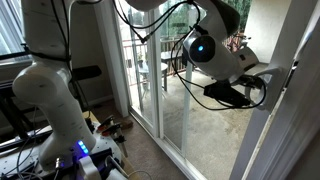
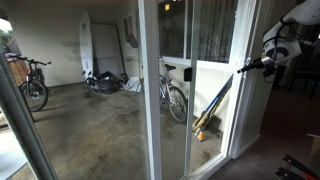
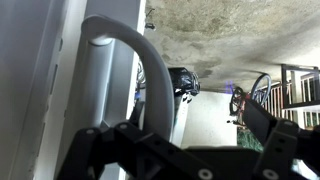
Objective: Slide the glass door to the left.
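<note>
The glass door is a tall clear panel in a white frame [image 2: 244, 115]; its frame also shows at the right edge of an exterior view [image 1: 296, 110]. Its grey D-shaped loop handle [image 3: 128, 55] fills the left of the wrist view, curving down from the white frame. My gripper [image 3: 185, 138] is open, its two dark fingers spread wide. The handle runs down just inside the left-hand finger, and I cannot tell whether they touch. In both exterior views the gripper [image 1: 262, 82] [image 2: 248, 66] reaches to the door's vertical edge at handle height.
Fixed white-framed glass panels [image 2: 152, 90] stand beside the door. Outside on the concrete patio are bicycles [image 2: 172, 95] [image 2: 30, 82] and clutter [image 2: 105, 80]. The white robot base [image 1: 55, 100] with cables stands indoors on a raised platform above the carpet.
</note>
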You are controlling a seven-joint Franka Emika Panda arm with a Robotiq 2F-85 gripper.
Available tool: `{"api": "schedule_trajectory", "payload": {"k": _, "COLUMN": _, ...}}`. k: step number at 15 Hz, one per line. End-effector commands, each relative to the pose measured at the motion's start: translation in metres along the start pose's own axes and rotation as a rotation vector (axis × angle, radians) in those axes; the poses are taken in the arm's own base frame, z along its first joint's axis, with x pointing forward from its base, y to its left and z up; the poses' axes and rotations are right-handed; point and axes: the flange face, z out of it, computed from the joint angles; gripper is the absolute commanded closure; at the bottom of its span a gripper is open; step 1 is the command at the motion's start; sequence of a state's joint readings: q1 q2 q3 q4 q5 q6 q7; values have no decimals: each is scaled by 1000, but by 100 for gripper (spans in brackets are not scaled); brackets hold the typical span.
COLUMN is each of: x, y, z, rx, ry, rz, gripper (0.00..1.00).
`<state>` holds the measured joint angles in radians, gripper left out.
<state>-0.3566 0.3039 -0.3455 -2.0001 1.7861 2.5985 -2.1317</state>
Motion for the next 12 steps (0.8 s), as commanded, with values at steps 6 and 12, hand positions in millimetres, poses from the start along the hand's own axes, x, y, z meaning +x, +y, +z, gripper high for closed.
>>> {"api": "schedule_trajectory", "payload": {"k": 6, "x": -26, "y": -73, "z": 4, "rx": 84, "ry": 28, "rz": -137, "gripper": 0}}
{"api": "schedule_trajectory", "payload": {"k": 12, "x": -49, "y": -110, "z": -5, "rx": 144, "ry": 18, "rz": -177, "gripper": 0}}
